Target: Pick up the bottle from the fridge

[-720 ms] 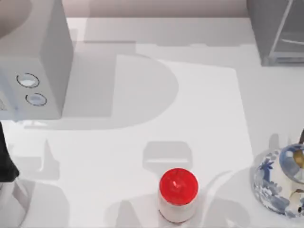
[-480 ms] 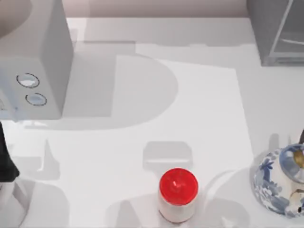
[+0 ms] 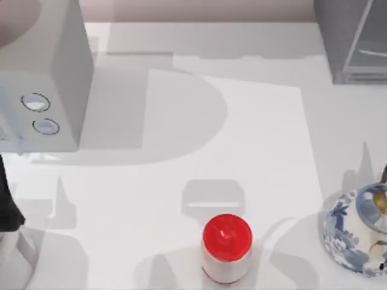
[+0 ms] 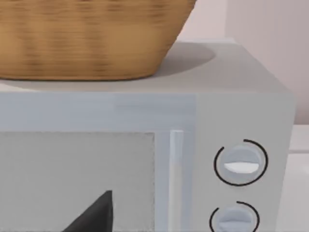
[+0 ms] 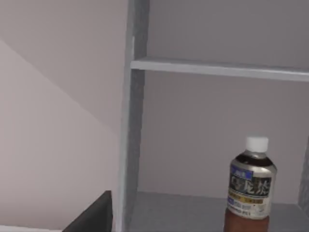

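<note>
The bottle [image 5: 248,188] has a white cap, dark liquid and a blue and white label. It stands upright on the floor of the grey fridge [image 5: 133,121], under a shelf [image 5: 217,67], in the right wrist view. A dark part of my right gripper [image 5: 91,215] shows at that picture's edge, short of the fridge and apart from the bottle. From above, the fridge [image 3: 351,42] stands at the table's far right corner. My left arm [image 3: 7,199] is at the table's left edge, its gripper [image 4: 91,217] facing the grey box with dials.
A grey box with two round dials [image 3: 42,90] stands at the far left, with a wicker basket [image 4: 87,38] on top. A red-capped white jar [image 3: 227,248] stands at the near middle. A blue and white teapot [image 3: 357,232] sits at the near right.
The arm shadows on the table beside the teapot have shifted slightly toward the right. Nothing else has visibly moved.
</note>
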`<state>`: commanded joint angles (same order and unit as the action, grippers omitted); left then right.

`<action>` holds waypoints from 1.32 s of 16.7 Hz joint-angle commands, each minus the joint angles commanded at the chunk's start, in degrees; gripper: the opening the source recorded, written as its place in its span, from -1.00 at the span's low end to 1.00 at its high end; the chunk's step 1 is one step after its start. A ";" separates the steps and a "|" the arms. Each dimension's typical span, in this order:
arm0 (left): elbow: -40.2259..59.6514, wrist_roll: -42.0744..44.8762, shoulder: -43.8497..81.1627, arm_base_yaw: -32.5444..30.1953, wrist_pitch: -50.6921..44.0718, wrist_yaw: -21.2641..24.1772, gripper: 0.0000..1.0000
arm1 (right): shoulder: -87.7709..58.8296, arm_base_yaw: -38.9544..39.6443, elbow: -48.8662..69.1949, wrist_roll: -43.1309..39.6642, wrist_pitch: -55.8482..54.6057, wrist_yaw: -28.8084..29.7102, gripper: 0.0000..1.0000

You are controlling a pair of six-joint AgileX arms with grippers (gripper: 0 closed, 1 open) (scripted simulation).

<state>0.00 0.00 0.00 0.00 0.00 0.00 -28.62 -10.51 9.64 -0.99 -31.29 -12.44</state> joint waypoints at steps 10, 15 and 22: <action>0.00 0.00 0.00 0.00 0.00 0.00 1.00 | -53.54 -14.22 1.46 1.30 -46.36 -14.14 1.00; 0.00 0.00 0.00 0.00 0.00 0.00 1.00 | -69.74 -18.72 1.00 1.89 -57.44 -16.72 1.00; 0.00 0.00 0.00 0.00 0.00 0.00 1.00 | -74.13 -20.06 0.91 2.02 -61.43 -17.01 1.00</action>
<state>0.00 0.00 0.00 0.00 0.00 0.00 -102.75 -30.57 10.56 1.03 -92.72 -29.45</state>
